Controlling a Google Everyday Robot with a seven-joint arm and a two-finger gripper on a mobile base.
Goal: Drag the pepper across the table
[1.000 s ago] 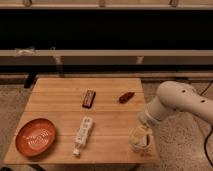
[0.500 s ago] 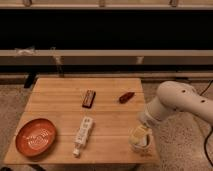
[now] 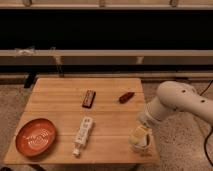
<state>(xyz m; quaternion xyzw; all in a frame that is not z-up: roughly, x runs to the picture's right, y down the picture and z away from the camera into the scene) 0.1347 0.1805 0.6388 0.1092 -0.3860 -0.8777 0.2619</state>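
Nothing has moved: the gripper (image 3: 140, 139) stays over the desk's (image 3: 60, 100) near right corner, well apart from the pepper (image 3: 126, 97); open or closed, I cannot tell.

Bench (image 3: 60, 102): square, light wood, plank strips running left to right. Five things lie directly on it, none touching another.

- Pepper (image 3: 126, 97): small, dark red, in the far right part, lying at a slant, near the right edge.
- Brown bar (image 3: 89, 98): about mid-bench, left of the pepper, long side running roughly front to back.
- White power strip (image 3: 83, 134): front half, in front of the bar, slightly tilted, one end close to the front edge.
- Orange bowl (image 3: 36, 137): front left corner, upright.
- White cup: front right, just under the gripper.

My gripper (image 3: 141, 140) is at the front right corner of the bench, well apart from the pepper. Whether it touches the wood, I cannot tell.
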